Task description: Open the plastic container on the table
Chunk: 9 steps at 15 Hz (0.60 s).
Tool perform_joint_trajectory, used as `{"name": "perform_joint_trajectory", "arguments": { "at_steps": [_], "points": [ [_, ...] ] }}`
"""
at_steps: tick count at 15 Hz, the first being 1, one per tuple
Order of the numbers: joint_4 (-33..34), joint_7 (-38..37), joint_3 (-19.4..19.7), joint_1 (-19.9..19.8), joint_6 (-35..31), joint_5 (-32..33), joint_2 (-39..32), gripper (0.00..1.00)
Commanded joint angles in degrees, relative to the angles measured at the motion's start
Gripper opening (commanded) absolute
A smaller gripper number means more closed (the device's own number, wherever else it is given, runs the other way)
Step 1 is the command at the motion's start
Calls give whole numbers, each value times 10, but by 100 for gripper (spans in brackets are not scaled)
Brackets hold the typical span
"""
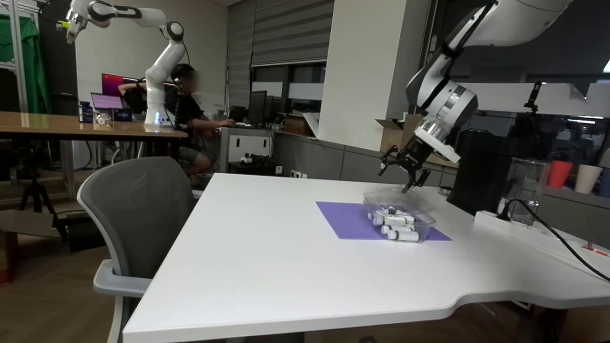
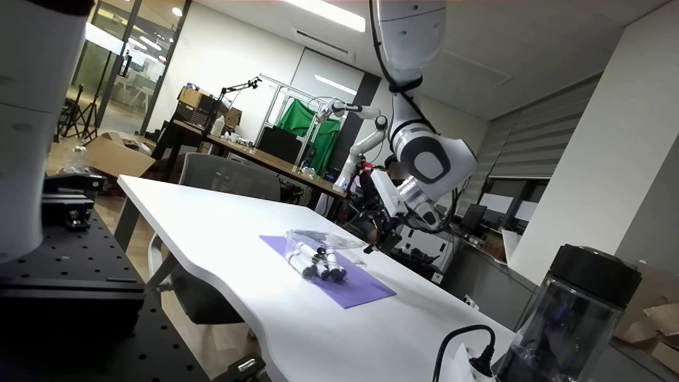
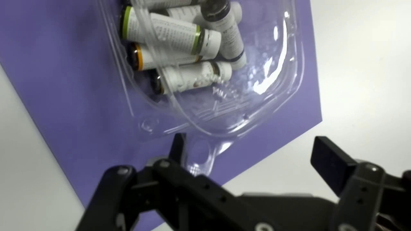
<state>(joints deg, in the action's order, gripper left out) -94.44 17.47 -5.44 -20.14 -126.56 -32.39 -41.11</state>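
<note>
The clear plastic container (image 1: 430,224) sits on the purple mat (image 1: 343,223) on the white table (image 1: 267,271). Several white-labelled bottles (image 3: 175,33) lie inside it. Its clear lid (image 1: 391,196) looks tilted up and offset from the base; it also shows in an exterior view (image 2: 334,241). In the wrist view the lid's rounded edge and pull tab (image 3: 203,153) reach toward me. My gripper (image 3: 250,147) is open wide. Its left finger stands at the tab's left side; its right finger is off over the table. Whether the finger touches the tab I cannot tell.
A white power strip (image 1: 529,234) with a black cable lies along the table's edge. A clear jug (image 1: 524,188) and a black box (image 1: 479,174) stand near it. A grey chair (image 1: 138,214) is at the table's side.
</note>
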Motion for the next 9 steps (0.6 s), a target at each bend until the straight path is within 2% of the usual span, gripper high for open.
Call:
{"name": "perform_joint_trajectory", "arguments": {
  "at_steps": [1,5,7,9],
  "points": [
    [45,-46,4,-3,98,-14,-6,100],
    [89,-75,11,0,194,-37,-9,100],
    [117,-82,8,-2,246,-64,-13,100],
    [126,-82,7,4,271,-99,-11,100]
  ]
}}
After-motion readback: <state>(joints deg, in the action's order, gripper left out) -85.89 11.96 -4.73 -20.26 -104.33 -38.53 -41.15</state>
